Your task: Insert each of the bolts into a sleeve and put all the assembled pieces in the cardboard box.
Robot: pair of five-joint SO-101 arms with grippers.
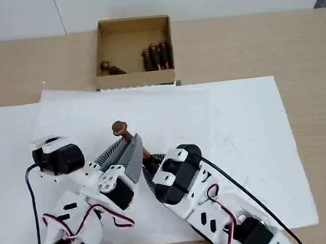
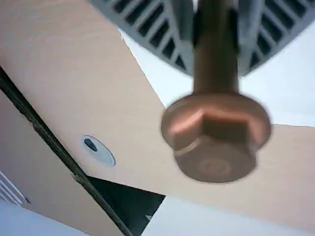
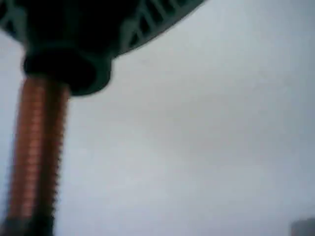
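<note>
My left pincer (image 1: 129,140) pinching copper hex-head metal bolt (image 1: 120,127), axis diagonal, head upper left in high view, left wrist view adds hex face, right wrist view threads

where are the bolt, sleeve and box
bolt (image 2: 216,142): left wrist view, on its hex head
sleeve (image 3: 66,73): right wrist view, on its dark collar
box (image 1: 136,78): high view, on its front wall

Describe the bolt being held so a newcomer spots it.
On the white sheet in front of the cardboard box, find the left gripper. The copper bolt sticks out of it, hex head toward the box. Unlike the pieces in the box, it is clamped between grey fingers.
</note>
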